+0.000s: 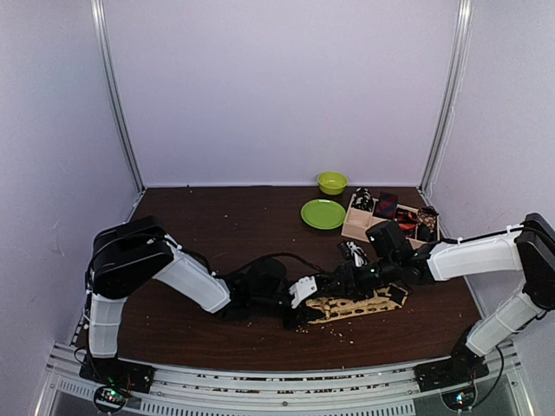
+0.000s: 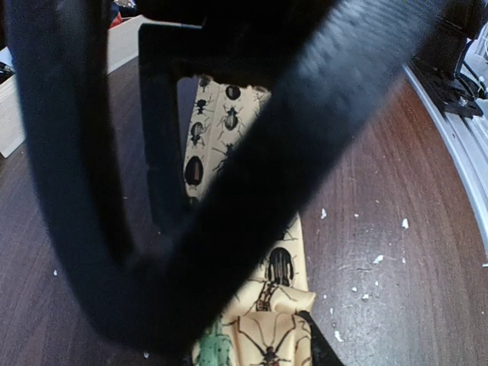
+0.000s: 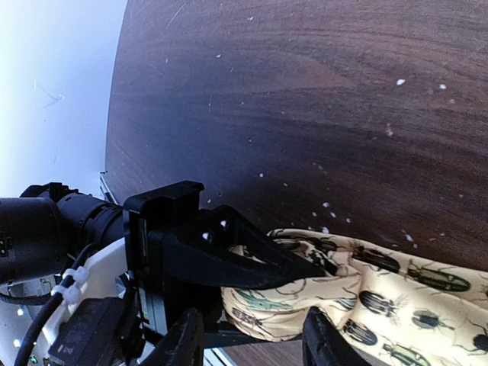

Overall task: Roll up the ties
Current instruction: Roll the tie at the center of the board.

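A: Top view: soft, even light. Walls bright, dark counter low-contrast, shadows faint. Whole frame a bit soft.
B: Left wrist: big black shape right at the lens, fully defocused. Tie behind it sharp. Edges bow.
A: Right wrist: left side blown out white, pale sheen on counter, strong fisheye curve. Tie print crisp.

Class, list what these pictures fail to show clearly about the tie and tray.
Top view: one end of the tan tie, hidden under the left gripper.
Left wrist view: much of the tie, behind a blurred black shape.
Right wrist view: the tie's length, cut off by the right edge.
Top view: contents of the tray, too small.
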Available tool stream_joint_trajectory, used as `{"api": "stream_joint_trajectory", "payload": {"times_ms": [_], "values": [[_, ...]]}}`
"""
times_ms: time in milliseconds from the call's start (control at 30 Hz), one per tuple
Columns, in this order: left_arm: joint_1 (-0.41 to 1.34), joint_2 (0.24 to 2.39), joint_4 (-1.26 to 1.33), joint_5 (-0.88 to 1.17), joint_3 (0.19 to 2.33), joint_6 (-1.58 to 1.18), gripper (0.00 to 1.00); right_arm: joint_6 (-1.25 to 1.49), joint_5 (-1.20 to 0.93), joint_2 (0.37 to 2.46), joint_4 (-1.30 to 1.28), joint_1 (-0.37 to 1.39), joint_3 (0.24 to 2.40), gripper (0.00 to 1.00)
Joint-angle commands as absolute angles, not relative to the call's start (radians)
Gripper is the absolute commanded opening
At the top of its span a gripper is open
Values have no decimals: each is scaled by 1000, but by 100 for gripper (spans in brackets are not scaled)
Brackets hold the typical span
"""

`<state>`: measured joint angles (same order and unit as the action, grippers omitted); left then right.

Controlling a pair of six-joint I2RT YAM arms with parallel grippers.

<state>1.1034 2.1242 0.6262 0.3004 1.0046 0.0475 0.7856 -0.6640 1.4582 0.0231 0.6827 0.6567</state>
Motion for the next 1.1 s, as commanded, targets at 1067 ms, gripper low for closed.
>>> {"api": "stream_joint_trajectory", "payload": {"times_ms": [1067], "values": [[1101,2172,488,297,1005,67,28,836,-641,1629,103,763,653,19]]}}
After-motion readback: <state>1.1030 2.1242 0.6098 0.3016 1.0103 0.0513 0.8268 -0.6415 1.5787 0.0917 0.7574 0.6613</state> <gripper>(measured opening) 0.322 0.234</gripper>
